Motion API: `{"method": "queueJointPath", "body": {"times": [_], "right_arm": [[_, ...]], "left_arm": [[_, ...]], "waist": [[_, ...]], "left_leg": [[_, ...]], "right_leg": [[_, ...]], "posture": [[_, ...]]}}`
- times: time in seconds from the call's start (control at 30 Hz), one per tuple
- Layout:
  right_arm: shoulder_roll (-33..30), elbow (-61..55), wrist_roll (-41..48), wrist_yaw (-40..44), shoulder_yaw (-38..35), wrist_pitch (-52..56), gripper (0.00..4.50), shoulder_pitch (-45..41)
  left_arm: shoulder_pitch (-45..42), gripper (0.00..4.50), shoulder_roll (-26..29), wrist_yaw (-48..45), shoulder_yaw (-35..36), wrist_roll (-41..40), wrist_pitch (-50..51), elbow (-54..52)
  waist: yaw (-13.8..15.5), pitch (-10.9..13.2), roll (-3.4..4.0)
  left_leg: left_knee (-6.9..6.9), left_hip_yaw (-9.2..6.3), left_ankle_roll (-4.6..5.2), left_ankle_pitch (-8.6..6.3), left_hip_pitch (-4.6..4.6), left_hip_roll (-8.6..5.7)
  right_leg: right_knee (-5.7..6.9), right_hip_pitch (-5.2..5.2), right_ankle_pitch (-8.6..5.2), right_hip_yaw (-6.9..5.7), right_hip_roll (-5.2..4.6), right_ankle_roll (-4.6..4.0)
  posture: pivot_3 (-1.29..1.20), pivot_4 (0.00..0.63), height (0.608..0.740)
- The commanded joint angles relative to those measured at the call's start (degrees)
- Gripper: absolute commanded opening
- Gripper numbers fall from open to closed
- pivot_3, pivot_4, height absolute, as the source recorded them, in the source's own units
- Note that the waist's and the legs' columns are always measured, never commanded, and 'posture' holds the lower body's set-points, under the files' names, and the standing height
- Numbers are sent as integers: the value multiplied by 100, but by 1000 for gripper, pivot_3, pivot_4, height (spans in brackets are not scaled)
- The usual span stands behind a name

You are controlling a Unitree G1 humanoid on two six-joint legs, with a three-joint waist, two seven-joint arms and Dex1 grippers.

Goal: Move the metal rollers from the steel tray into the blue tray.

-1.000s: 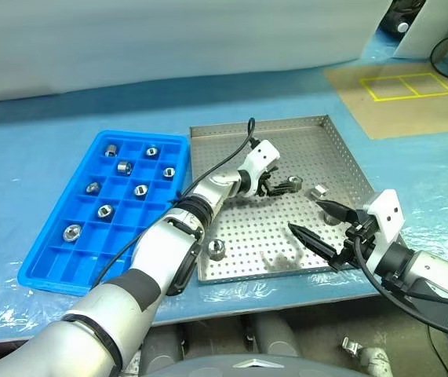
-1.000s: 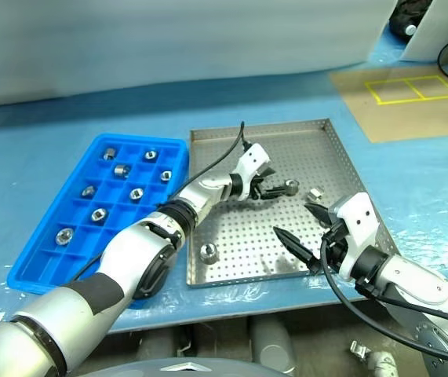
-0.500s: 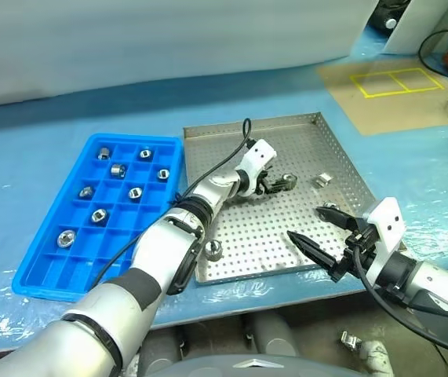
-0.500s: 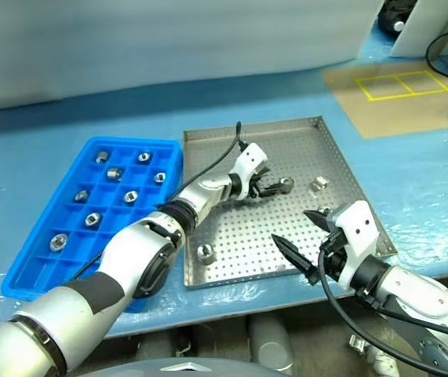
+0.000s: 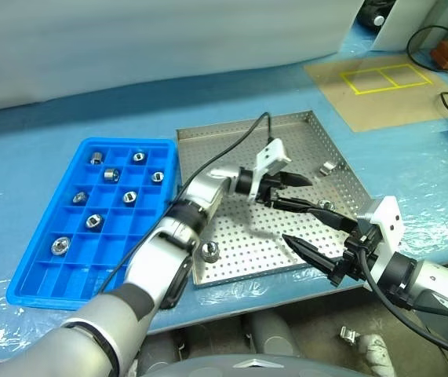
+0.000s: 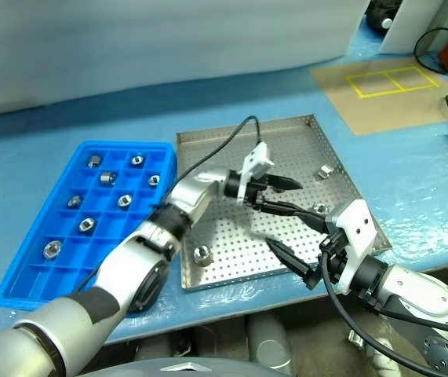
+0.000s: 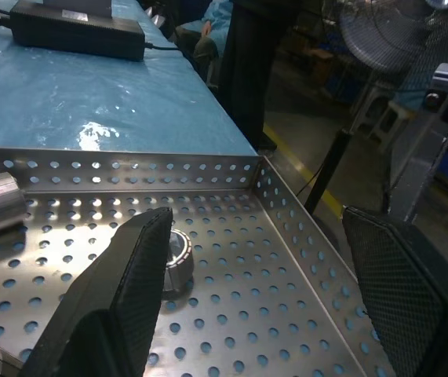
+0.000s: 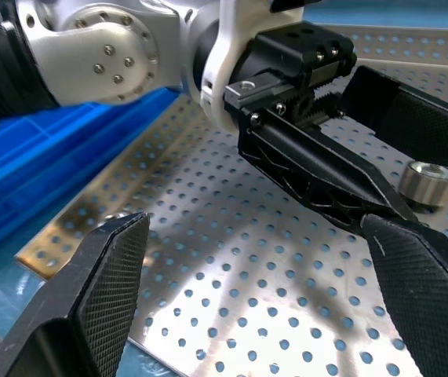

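The steel tray point(image 5: 239, 129) lies in the middle of the table, with the blue tray point(image 5: 20, 275) to its left. Several metal rollers point(image 5: 92, 221) sit in the blue tray's compartments. More rollers lie on the steel tray: one near its right rim point(image 5: 327, 166), one by the grippers point(image 6: 320, 209), and one at the near left corner point(image 5: 208, 250). My left gripper point(image 5: 314, 196) hangs over the steel tray pointing right, open and empty. In the left wrist view a roller point(image 7: 178, 251) lies on the steel tray beyond its fingers. My right gripper point(image 5: 306, 224) stands open facing it.
A tan board with a yellow outline point(image 5: 380, 86) lies at the back right. Beyond the steel tray's rim a black power adapter point(image 7: 74, 31) rests on the blue sheet. A person's legs point(image 7: 247, 63) stand past the table edge.
My left gripper has lifted away from the roller it was at, drawn back and swung to point right at the right gripper. The camera has turned. The right arm has hardly moved.
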Motion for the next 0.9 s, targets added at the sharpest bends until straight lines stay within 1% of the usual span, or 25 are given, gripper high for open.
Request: {"method": "queueJointPath", "body": {"times": [0.03, 0.13, 0.2, 0.27, 0.37, 0.47, 0.57, 0.63, 0.7, 0.77, 0.83, 0.9], "right_arm": [[-125, 697, -250, -13, -86, -214, 4500, -620], [-186, 970, -309, 201, 119, -268, 4500, -947], [-179, 1167, -439, 335, 304, -349, 4500, -1104], [-141, 1301, -501, 438, 499, -389, 4500, -1300], [-89, 1463, -594, 574, 780, -434, 4500, -1585], [-44, 1581, -697, 669, 931, -480, 4500, -1720], [14, 1644, -821, 717, 1060, -537, 4500, -1736], [32, 1586, -873, 759, 1140, -543, 4500, -1671], [46, 1543, -921, 791, 1182, -556, 4500, -1587], [77, 1512, -924, 774, 1176, -555, 4500, -1541], [96, 1465, -906, 762, 1171, -538, 4500, -1500], [108, 1437, -911, 732, 1167, -527, 4500, -1475]], "left_arm": [[527, 3657, 521, -444, -370, -318, 797, -1696], [732, 3657, 1054, -124, -229, -308, 1032, -2058], [804, 3657, 1338, 12, -136, -295, 1085, -2154], [901, 3657, 1631, 115, -89, -226, 981, -2230], [1110, 3657, 2080, 19, -153, -277, 1010, -2530], [1224, 3657, 2421, -185, -275, -374, 1179, -2865], [1376, 3657, 2879, -654, -508, -493, 1320, -3407], [1484, 3657, 3290, -1207, -637, -731, 1417, -3870], [1536, 3657, 3578, -1606, -703, -971, 1492, -4170], [1517, 3657, 3739, -1802, -775, -1042, 1378, -4184], [1448, 3657, 3943, -1868, -1022, -1019, 1012, -4006], [1307, 3657, 3928, -1873, -1229, -914, 689, -3744]], "waist": [[6, 4, -3], [77, 3, 0], [192, 3, 1], [245, 3, 0], [333, 1, 4], [504, 0, 5], [663, 0, 6], [732, 0, 6], [821, 1, 7], [872, 1, 7], [891, 0, 8], [893, 0, 8]], "left_leg": [[0, -1, -4, 2, 1, 4], [6, -2, -20, 7, 15, -3], [9, 2, -35, -2, 27, -13], [9, 3, -36, -2, 23, -10], [6, 3, -23, 5, 13, -4], [-1, 5, -15, 10, -1, 3], [-3, 13, -16, 11, 1, 12], [-4, 19, -21, 13, 6, 14], [-6, 28, -26, 15, 15, 13], [-7, 32, -42, 15, 26, 12], [-7, 35, -60, 12, 43, 10], [-7, 35, -68, 17, 48, 11]], "right_leg": [[8, -5, 0, -1, 3, 0], [24, 10, 0, -1, -4, 0], [16, 35, -2, 1, -18, 2], [10, 36, -1, 1, -17, 1], [11, 20, -1, 3, -11, 0], [30, -8, -1, 2, -6, 0], [39, -13, -1, 2, -3, -1], [41, -13, -2, 4, -4, -2], [41, -11, -3, 14, -4, -3], [44, -1, -3, 16, -5, -3], [45, 13, -3, 23, -5, -3], [49, 16, -2, 25, -5, -3]], "posture": [[-518, 150, 740], [-468, 150, 740], [-432, 150, 740], [-401, 150, 740], [-371, 150, 740], [-359, 150, 740], [-348, 150, 740], [-348, 150, 740], [-349, 150, 740], [-353, 150, 740], [-359, 150, 740], [-368, 150, 740]]}}
